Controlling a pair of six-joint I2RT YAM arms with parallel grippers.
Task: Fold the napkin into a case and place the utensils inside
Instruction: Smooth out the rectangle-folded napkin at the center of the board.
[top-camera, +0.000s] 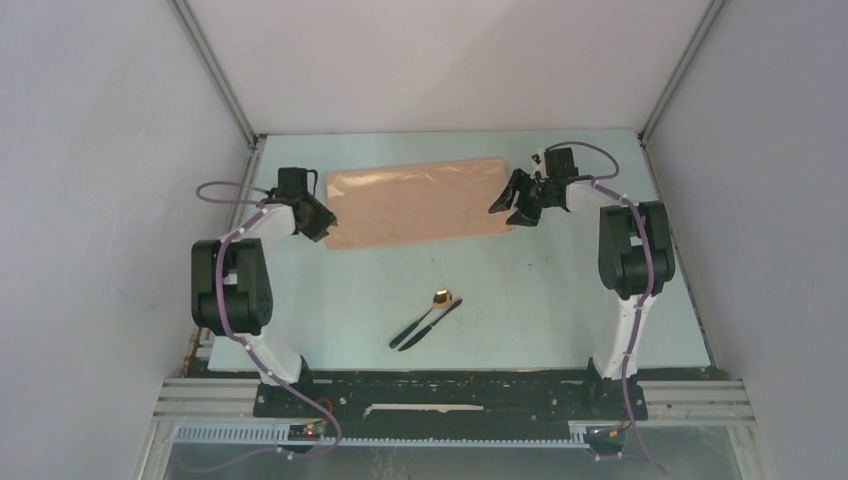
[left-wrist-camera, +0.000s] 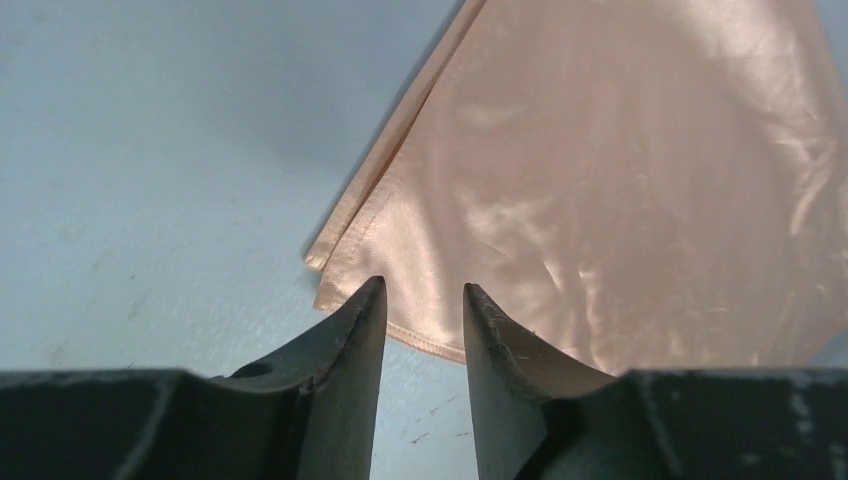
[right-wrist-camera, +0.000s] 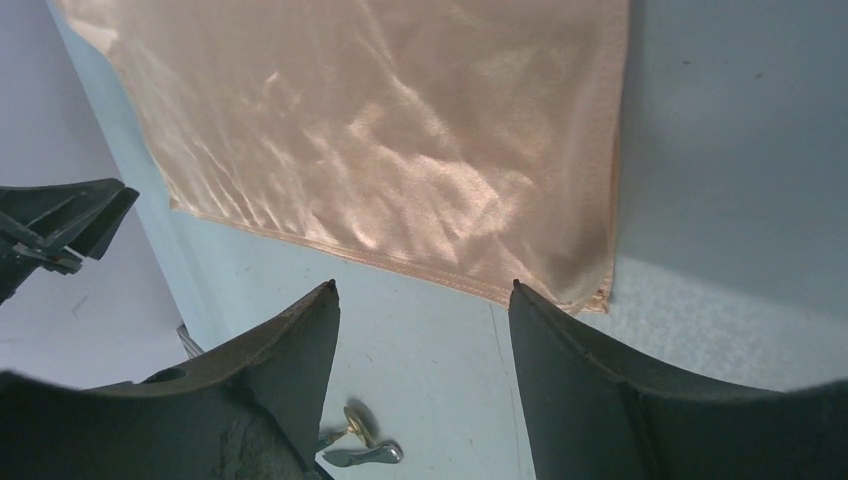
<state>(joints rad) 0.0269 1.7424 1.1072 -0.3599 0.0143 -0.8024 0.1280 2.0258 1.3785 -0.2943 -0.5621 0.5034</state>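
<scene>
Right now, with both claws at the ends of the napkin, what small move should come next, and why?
Probably the left claw should ease forward and pinch the corner of the napkin. Its jaws stand open with the hem just ahead between them, nothing held; the cloth is only a flat rectangle, and the utensils lie apart.

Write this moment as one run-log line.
napkin: folded, flat | left gripper: open at corner | right gripper: open by corner | utensils: untouched

The napkin (top-camera: 420, 205) is plain, glossy peach-tan; the table (top-camera: 560, 290) is pale blue. The spoon (top-camera: 417, 321) has a gold bowl and dark handle; the knife (top-camera: 431, 325) is dark.
</scene>
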